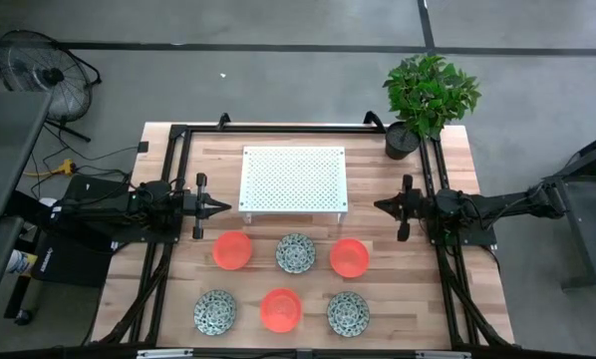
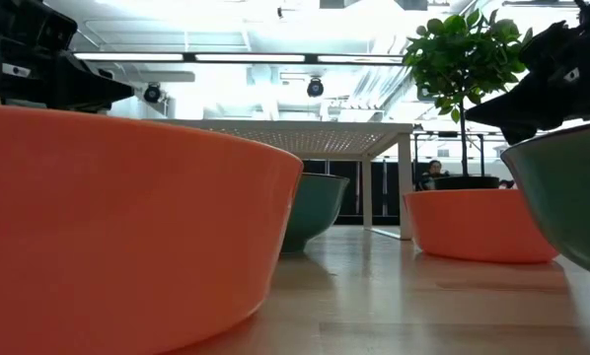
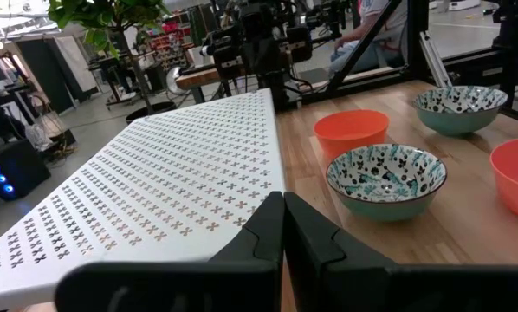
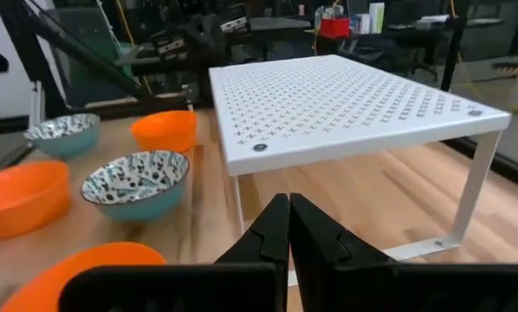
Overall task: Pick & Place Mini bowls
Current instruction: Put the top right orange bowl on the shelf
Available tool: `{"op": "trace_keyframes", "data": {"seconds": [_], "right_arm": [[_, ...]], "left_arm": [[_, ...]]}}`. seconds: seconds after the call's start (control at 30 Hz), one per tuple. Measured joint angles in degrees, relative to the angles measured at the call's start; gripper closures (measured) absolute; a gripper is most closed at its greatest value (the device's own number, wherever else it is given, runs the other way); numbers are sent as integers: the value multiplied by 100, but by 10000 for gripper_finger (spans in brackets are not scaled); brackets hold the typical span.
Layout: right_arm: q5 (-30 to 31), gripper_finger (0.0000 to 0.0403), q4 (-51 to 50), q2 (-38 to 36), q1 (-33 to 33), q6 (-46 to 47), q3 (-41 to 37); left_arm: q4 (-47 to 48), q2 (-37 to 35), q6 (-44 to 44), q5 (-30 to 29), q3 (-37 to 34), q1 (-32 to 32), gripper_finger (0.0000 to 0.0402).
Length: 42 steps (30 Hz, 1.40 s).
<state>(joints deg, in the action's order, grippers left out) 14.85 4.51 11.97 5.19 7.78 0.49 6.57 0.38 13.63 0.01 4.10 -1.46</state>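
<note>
Two grippers, both pinched fully shut w/ nothing in them: I see the left gripper hanging at the left edge of the white perforated shelf, the right gripper at its right edge, tips pointing at each other across it, neither touching a bowl. Each wrist view confirms its own fingers pressed together; the left wrist cam also catches the opposite arm beyond the shelf, which the low view shows only in part at its right edge. High view gives me the count: six mini bowls on the wood table in front of the shelf, 3 orange, 3 speckled green-white. Back row: orange, speckled, orange. Front row: speckled, orange, speckled. All apart from one another. One potted plant sits at the table's far right corner; a fan stands on the floor off to the left.
</note>
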Motion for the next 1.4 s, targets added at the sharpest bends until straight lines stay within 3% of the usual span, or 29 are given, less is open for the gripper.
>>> {"op": "trace_keyframes", "data": {"seconds": [0.43, 0.7, 1.0, 1.2, 1.4], "right_arm": [[-35, 402, -65, 0, 0, 670, 28], [379, 402, -1348, 242, 0, 776, 1230], [30, 402, -3050, 1768, 9, 1601, 2938], [-919, 403, -4078, 2970, 69, 2251, 3778], [-1453, 403, -5085, 3961, 658, 2351, 4399]], "left_arm": [[1, 2, 0, -1, 0, 0, 401], [0, 2, 2, -2, 0, 0, 401], [0, 1, 1, -2, 0, -1, 401], [0, 0, 0, -2, 0, -2, 401], [1, 2, 0, -1, 0, -2, 401]]}}
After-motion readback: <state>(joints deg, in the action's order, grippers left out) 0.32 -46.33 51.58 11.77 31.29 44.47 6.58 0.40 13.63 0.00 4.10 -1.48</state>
